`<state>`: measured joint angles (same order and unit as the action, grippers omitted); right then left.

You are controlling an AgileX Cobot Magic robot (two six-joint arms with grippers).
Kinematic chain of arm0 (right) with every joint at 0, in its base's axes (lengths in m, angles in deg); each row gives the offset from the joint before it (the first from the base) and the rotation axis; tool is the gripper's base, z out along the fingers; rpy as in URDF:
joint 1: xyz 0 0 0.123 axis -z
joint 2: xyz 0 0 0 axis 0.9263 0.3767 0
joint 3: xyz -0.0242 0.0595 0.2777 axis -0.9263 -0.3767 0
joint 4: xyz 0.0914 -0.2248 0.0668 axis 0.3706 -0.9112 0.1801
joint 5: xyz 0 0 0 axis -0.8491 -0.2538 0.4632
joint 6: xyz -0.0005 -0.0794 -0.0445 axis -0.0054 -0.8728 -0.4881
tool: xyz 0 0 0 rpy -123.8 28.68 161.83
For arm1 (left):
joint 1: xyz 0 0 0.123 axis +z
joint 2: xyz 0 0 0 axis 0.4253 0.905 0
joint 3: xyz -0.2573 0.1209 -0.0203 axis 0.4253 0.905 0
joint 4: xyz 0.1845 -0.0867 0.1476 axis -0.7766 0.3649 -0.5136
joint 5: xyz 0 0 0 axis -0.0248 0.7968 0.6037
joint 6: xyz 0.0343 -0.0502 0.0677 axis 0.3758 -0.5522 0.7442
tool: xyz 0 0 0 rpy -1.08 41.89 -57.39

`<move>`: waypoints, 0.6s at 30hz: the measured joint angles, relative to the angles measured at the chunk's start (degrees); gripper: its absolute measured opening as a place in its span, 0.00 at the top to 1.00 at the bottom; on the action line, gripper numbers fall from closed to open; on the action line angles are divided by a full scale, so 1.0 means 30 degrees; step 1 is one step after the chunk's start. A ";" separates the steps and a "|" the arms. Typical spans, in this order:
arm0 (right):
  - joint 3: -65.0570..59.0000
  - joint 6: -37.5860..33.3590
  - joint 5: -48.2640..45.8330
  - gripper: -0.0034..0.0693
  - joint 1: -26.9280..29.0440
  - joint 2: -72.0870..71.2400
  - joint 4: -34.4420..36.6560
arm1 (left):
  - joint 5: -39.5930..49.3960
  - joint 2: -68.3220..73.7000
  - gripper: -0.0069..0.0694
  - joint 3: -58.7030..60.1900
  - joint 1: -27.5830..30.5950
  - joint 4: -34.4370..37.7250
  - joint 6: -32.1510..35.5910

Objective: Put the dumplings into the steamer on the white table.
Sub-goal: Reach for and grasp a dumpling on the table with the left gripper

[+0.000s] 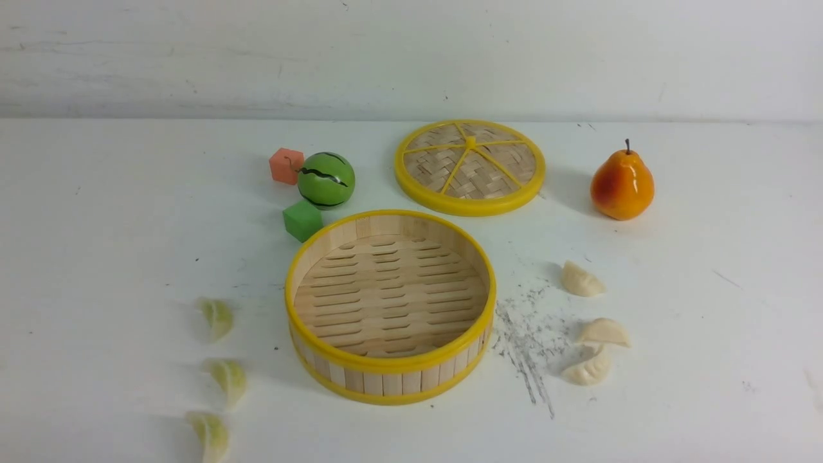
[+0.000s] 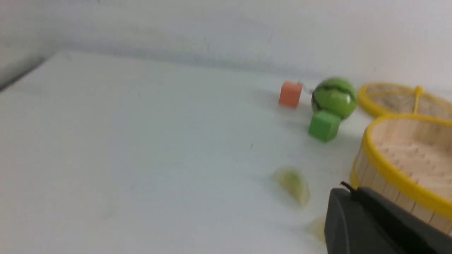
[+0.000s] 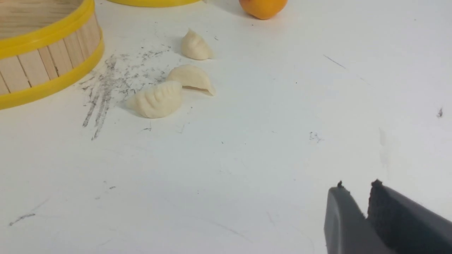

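Left gripper (image 2: 349, 188) was closed, empty, blurry green dumplings (image 2: 292, 181) just ahead; right gripper (image 3: 357, 187) stood slightly apart, pleated cream dumplings (image 3: 157, 100) farther ahead.

Woven yellow-rimmed lid (image 1: 469, 166) lies flat, upper centre of frame. Orange-yellow pear (image 1: 622, 184) stands upright, upper right. Left of the lid: striped green ball (image 1: 326, 180), salmon cube (image 1: 286, 165) just beside it, green cube (image 1: 302, 220) just below.
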<state>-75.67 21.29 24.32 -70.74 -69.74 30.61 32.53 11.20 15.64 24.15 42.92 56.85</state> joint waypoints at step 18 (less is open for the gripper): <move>-0.0165 0.1899 1.5883 0.76 0.0000 0.0000 -0.0203 | -1.2202 0.0000 0.88 0.0000 0.0000 -0.0139 -0.3760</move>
<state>-76.16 26.98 71.97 -70.74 -69.74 30.01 -4.08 11.20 15.64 24.15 42.51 45.57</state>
